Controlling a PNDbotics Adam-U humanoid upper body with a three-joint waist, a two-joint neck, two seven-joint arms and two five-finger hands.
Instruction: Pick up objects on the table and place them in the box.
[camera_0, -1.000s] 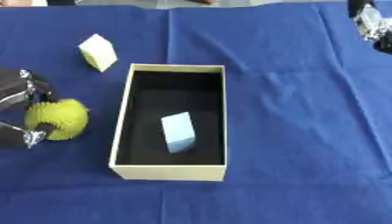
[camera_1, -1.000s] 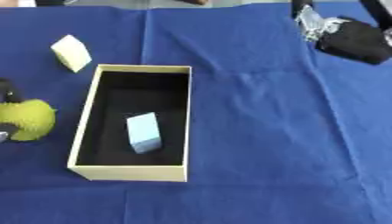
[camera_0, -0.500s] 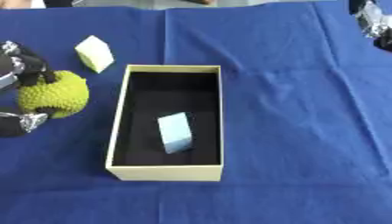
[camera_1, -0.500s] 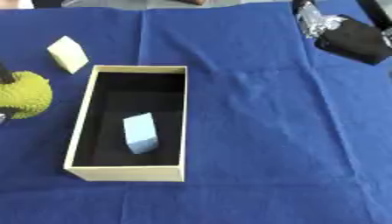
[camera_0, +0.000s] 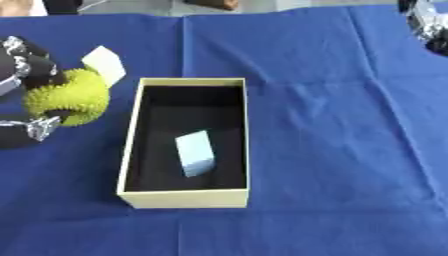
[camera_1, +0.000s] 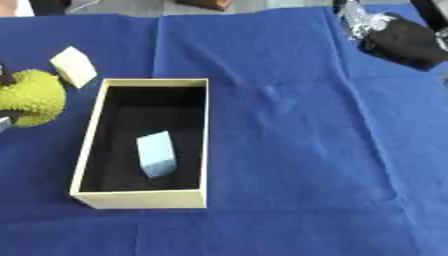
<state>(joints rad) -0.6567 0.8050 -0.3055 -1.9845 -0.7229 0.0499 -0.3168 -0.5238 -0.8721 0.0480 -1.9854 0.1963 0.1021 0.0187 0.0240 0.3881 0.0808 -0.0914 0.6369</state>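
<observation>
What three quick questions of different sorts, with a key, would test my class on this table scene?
1. True or false: the left hand holds the spiky yellow-green ball.
2. What lies inside the box? A) a light blue block B) a red cup C) nothing
3. Fill in: the pale yellow block lies on the ____ cloth, outside the box.

Key: 1 true; 2 A, the light blue block; 3 blue.

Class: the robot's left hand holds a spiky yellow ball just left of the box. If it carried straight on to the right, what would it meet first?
Probably the box's left wall. The left hand with the spiky yellow ball looks raised, so it may pass over; height is unclear.
</observation>
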